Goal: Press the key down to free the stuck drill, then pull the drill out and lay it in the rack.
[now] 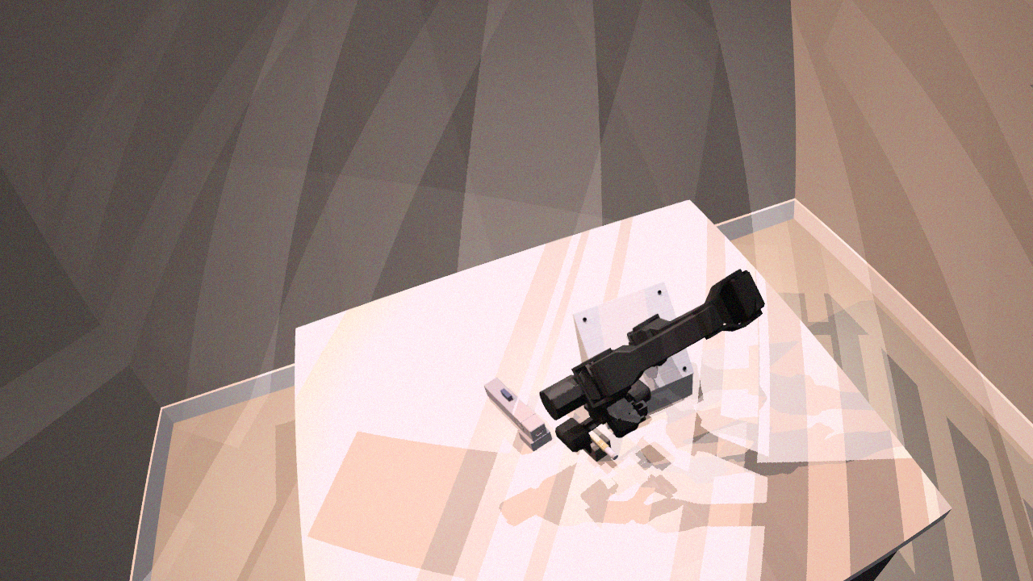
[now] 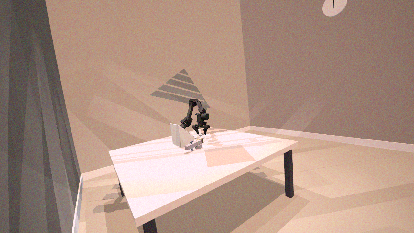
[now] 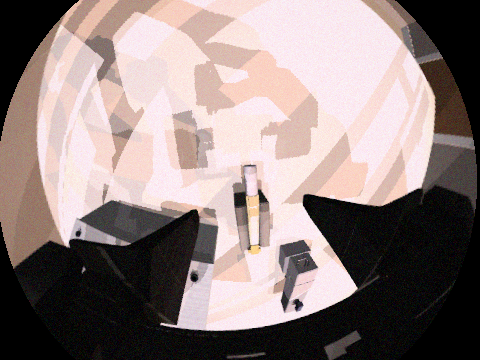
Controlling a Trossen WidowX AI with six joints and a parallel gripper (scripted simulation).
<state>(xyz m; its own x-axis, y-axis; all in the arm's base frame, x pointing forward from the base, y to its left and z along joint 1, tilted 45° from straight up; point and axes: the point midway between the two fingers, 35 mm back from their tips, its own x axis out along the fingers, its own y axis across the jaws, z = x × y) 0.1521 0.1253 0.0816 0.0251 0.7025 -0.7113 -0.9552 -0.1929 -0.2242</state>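
Observation:
My gripper (image 1: 604, 432) (image 2: 201, 134) (image 3: 252, 207) is wide open and empty, pointing down above the drill. The drill (image 1: 600, 440) (image 2: 200, 138) (image 3: 252, 220), a thin rod with a pale grey end and a yellow part, lies lengthwise on the small rack (image 3: 241, 220), whose dark walls show on both sides of it in the wrist view. A long pale grey block (image 1: 514, 411) (image 2: 193, 145) (image 3: 302, 283) stands beside them, with an open socket in its near end. The dark blue key (image 1: 506, 394) (image 2: 191, 142) (image 3: 298, 304) sticks out of its top.
A sloped white panel (image 1: 606, 318) (image 2: 179, 136) (image 3: 196, 300) with dark dots at its corners stands beside the arm, under it in the top view. The white table (image 1: 404, 346) (image 2: 162, 173) carries everything. Shadows and light patches cross its top.

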